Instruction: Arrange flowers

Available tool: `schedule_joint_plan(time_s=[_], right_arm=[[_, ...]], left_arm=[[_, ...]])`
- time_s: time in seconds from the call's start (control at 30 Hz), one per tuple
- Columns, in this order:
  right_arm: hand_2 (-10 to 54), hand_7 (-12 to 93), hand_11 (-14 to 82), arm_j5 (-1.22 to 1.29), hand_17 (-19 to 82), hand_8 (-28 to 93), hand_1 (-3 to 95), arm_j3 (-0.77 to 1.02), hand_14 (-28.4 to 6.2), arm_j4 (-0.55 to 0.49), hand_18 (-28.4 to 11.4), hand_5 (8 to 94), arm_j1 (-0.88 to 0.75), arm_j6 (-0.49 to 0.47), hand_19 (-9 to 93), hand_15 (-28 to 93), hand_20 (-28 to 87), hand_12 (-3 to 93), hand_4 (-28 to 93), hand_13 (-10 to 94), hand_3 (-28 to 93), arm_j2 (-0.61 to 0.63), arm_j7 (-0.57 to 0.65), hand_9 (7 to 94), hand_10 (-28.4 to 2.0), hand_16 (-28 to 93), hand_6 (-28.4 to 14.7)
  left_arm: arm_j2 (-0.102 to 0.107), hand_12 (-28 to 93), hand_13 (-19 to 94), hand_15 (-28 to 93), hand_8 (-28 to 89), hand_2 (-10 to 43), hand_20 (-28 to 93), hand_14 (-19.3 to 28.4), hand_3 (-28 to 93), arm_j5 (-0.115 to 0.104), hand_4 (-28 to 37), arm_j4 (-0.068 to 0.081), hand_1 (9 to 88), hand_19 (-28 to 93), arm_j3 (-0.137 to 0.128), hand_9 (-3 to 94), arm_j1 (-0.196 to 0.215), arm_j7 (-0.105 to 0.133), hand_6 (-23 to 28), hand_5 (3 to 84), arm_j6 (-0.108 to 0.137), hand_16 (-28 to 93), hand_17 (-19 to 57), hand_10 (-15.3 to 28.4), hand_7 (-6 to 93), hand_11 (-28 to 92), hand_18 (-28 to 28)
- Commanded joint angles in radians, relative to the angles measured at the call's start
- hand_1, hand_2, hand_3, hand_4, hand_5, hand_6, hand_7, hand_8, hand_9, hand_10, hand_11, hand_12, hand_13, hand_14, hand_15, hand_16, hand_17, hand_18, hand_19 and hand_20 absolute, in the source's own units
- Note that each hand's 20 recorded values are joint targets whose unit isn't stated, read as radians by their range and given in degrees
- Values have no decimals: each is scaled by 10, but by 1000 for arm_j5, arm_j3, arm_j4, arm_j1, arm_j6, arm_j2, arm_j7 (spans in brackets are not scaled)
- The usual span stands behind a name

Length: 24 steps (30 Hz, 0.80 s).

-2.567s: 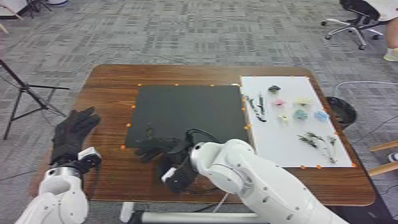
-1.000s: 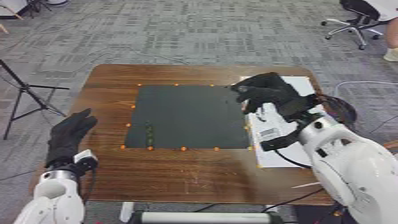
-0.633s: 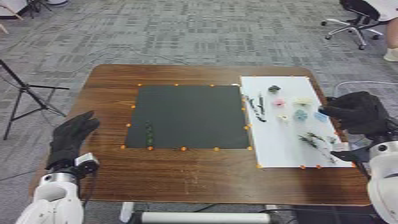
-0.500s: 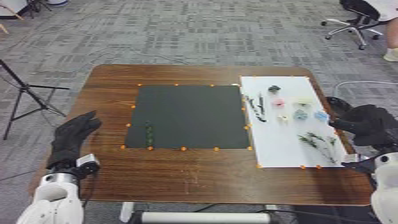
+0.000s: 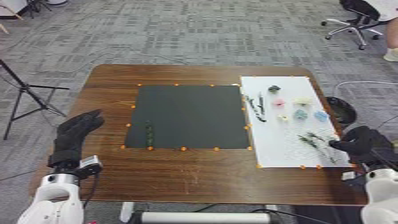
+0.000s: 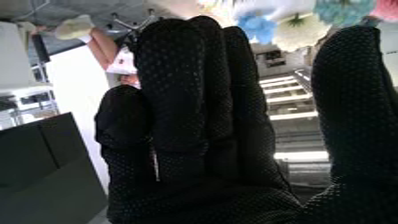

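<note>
1. The green leafy sprigs [image 5: 314, 142] lie on the near right part of the white sheet [image 5: 280, 150], just to the left of the right hand [image 5: 366, 142] in the head view; whether they touch it, I cannot tell.
2. Their long axis is slanted: leafy ends away from the robot and to the left, thin stems toward the robot and to the right.
3. In the right wrist view, the right hand [image 6: 222, 200] is partly closed, its fingers bent and mostly close together, its thumb well apart from them. In the head view it is at the sheet's right edge.
4. Farther from the robot than the sprigs are the flower heads: light blue [image 5: 321, 116], deeper blue [image 5: 300, 115], small pale yellow [image 5: 283, 118], cream [image 5: 302, 101], pink [image 5: 279, 102] and dark [image 5: 274, 89].
5. Dark slender stems [image 5: 260, 109] lie near the sheet's left edge, long axis running mostly away from the robot.
6. On the dark mat [image 5: 195, 115], near its left edge, lies a narrow green sprig [image 5: 149, 135], well apart from the right hand. Its long axis runs nearly straight away from the robot.
7. The left hand [image 5: 73, 135] is over the table's left side, left of the mat, with its fingers bent and pointing mostly to the right.
</note>
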Motion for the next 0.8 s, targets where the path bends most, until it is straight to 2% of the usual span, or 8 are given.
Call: schedule_joint_plan(time_s=[0.03, 0.3, 0.47, 0.53, 0.57, 0.6, 0.67, 0.8], right_arm=[[-95, 253, 327, -28, 523, -38, 380, -46, -48, -1, -164, 698, -7, 22, 821, 453, 484, 287, -172, 859, 597, -23, 6, 778, -130, 326, -32], [-95, 253, 327, -75, 534, -41, 386, -108, -46, 14, -157, 701, 9, -55, 829, 450, 469, 292, -179, 866, 592, -8, 0, 780, -131, 336, -34], [-95, 242, 313, -149, 556, 28, 479, -171, -36, 23, -139, 686, 49, -123, 819, 446, 469, 326, -200, 877, 573, 13, 57, 782, -127, 341, -39], [-95, 235, 266, -133, 567, 158, 577, -176, -29, 28, -134, 674, 63, -136, 819, 445, 474, 403, -107, 885, 416, 17, 50, 804, -110, 346, -37], [-95, 240, 218, -131, 579, 215, 737, -171, -25, 27, -129, 671, 62, -141, 823, 443, 473, 454, 143, 897, 60, 18, 45, 833, -97, 350, -32], [-95, 246, 193, -130, 590, 242, 809, -171, -21, 27, -125, 676, 63, -135, 828, 442, 472, 480, 273, 909, -88, 23, 44, 854, -90, 357, -28], [-95, 243, 220, -108, 615, 253, 688, -150, -17, 11, -122, 710, 65, -170, 848, 450, 454, 462, -30, 930, 363, 24, 34, 874, -89, 356, -22], [-95, 243, 245, -43, 638, 247, 657, -101, -11, -53, -115, 735, 65, -183, 855, 472, 447, 440, -101, 937, 489, 28, 56, 887, -85, 344, -23]], left_arm=[[-13, 138, 437, 181, -76, 17, 207, 169, 648, 4, -216, -13, 331, 116, 0, 529, 10, 1, 25, 517, -15, 23, 94, 140, 161, 230, 121], [-17, 139, 438, 181, -76, 22, 207, 169, 646, 7, -217, -15, 329, 114, 3, 529, 8, -3, 24, 517, -26, 23, 95, 141, 162, 229, 120], [-16, 139, 437, 179, -76, 23, 208, 169, 647, 10, -218, -14, 329, 114, 1, 528, 8, -7, 24, 516, -31, 23, 95, 141, 161, 229, 121], [-16, 139, 437, 179, -76, 23, 207, 168, 649, 10, -218, -17, 328, 112, -3, 527, 10, -8, 25, 516, -29, 23, 95, 141, 159, 229, 120], [-15, 139, 437, 179, -75, 23, 207, 168, 650, 10, -218, -16, 328, 112, -3, 527, 8, -9, 25, 516, -31, 24, 95, 141, 159, 229, 120], [-14, 139, 438, 179, -75, 24, 207, 168, 649, 8, -219, -17, 329, 112, -4, 528, 7, -10, 25, 516, -30, 24, 95, 141, 159, 229, 120], [-15, 139, 438, 179, -75, 24, 207, 168, 649, 8, -219, -19, 329, 112, -7, 528, 9, -11, 25, 516, -31, 24, 94, 141, 158, 228, 120], [-13, 139, 438, 180, -75, 25, 207, 168, 648, 5, -219, -21, 329, 112, -10, 528, 12, -16, 25, 515, -31, 24, 94, 140, 158, 228, 120]])
